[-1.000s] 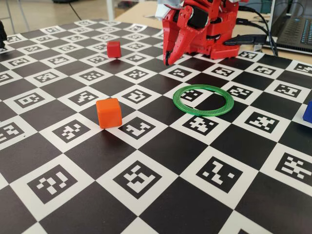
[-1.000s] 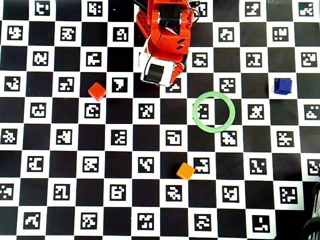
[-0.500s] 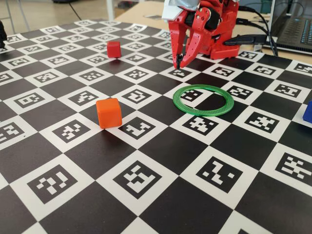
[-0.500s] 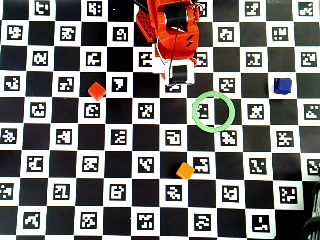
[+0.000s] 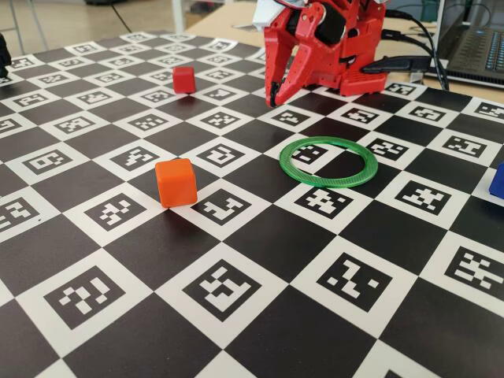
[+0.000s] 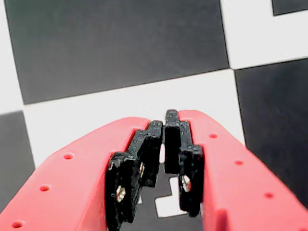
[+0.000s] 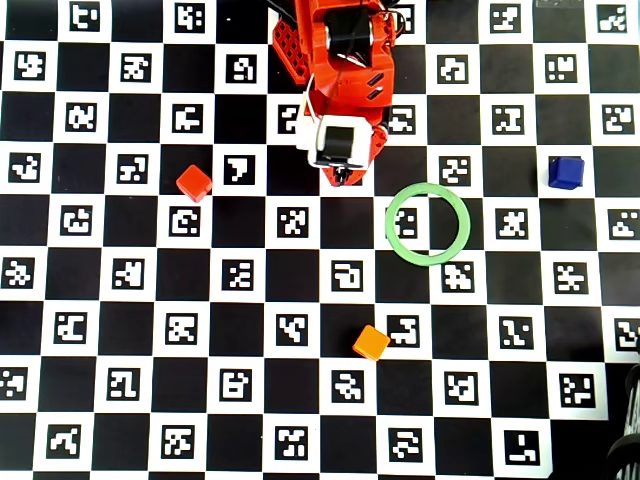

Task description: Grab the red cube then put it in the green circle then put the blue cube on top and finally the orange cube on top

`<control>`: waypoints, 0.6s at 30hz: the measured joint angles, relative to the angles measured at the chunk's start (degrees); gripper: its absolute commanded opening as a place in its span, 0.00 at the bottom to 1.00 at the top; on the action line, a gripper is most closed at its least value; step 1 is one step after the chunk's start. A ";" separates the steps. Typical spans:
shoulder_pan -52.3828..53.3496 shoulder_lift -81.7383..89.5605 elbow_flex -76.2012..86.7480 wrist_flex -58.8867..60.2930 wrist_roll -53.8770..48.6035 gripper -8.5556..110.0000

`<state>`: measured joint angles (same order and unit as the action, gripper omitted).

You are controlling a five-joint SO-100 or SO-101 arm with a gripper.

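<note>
The red cube [image 5: 183, 79] [image 7: 194, 183] sits on the marker mat, left of my red gripper [image 5: 273, 101] [image 7: 341, 178] in the overhead view and well apart from it. In the wrist view my gripper [image 6: 166, 126] is shut, tips touching, holding nothing, over a white square. The green circle [image 5: 331, 183] [image 7: 390, 223] lies flat and holds nothing, a little right of and below the gripper in the overhead view. The orange cube [image 5: 176, 182] [image 7: 371, 342] stands nearer the mat's front. The blue cube [image 5: 498, 179] [image 7: 566, 172] is far right.
A checkerboard mat [image 5: 236, 331] with printed markers covers the table. The arm's red base [image 7: 335, 40] stands at the mat's far edge. A laptop [image 5: 480, 47] and black cables [image 5: 405, 64] lie behind it. A dark object [image 7: 630, 440] is at the overhead view's lower right corner.
The gripper swung right toward the green circle half a second ago and has now swung back left. It stays shut. No cube or ring has moved.
</note>
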<state>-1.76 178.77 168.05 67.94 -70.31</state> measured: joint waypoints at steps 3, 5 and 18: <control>2.81 -11.16 -14.24 5.71 3.34 0.02; 5.36 -19.78 -24.87 11.16 4.83 0.02; 21.45 -43.68 -61.96 32.26 9.40 0.15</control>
<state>19.69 135.09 106.08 100.20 -60.91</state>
